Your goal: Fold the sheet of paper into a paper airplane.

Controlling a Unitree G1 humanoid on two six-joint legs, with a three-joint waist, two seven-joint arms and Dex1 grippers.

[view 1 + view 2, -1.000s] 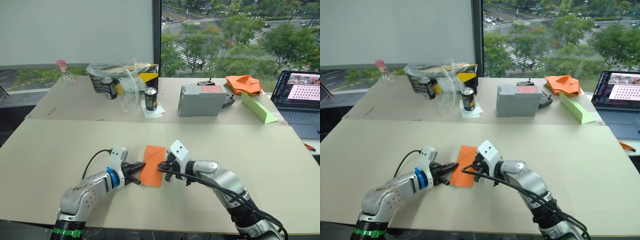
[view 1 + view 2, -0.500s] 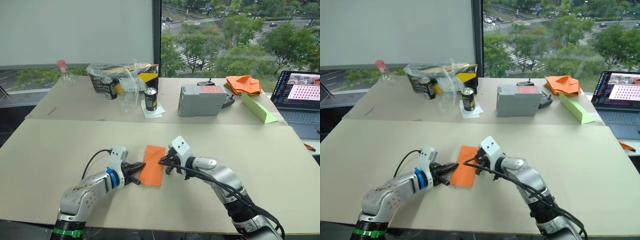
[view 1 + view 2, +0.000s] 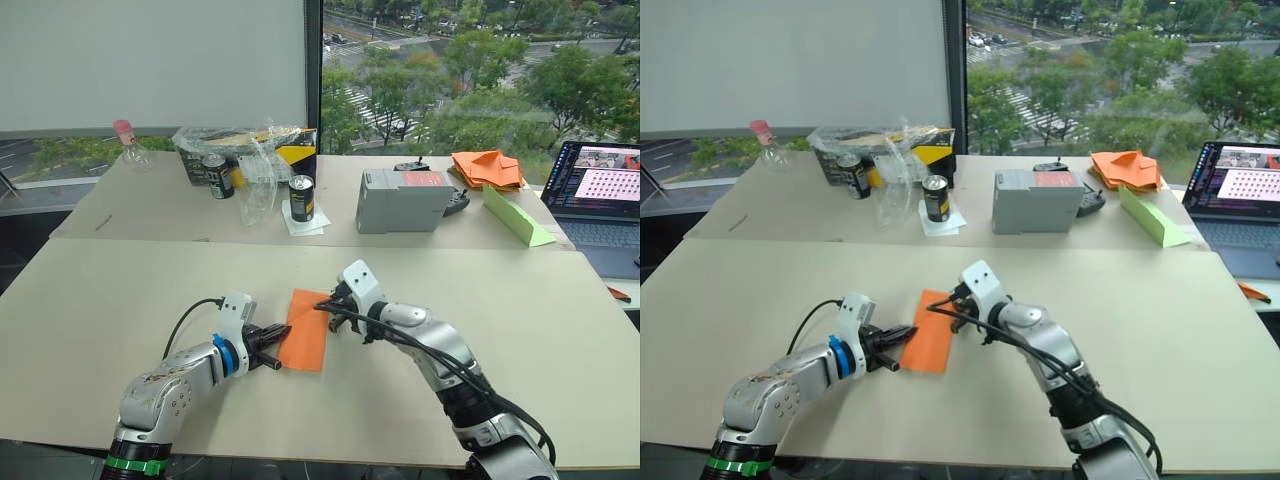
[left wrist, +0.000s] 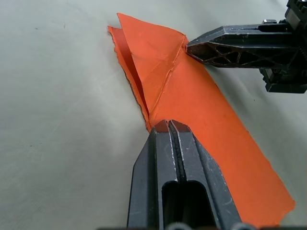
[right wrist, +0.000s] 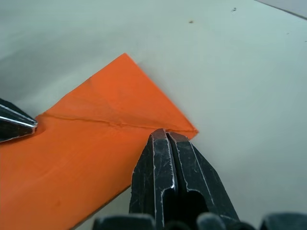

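Our head stereo pair looks forward and down over the worktop (image 3: 120, 300); our wrist cameras sit close, sharing the sheet of paper (image 4: 201, 110).

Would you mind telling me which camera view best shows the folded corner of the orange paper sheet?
The left wrist view: the bright-orange folded paper sheet shows its layered corner flap and crease, with the shut left hand at one edge and the right hand at the crease. The right wrist view shows only the crease line; the head views show a flat orange strip.

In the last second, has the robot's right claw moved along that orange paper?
Yes. The right gripper has slid away from the robot, from the near part of the folded bright-orange sheet of paper to its far corner, toward the grey box.
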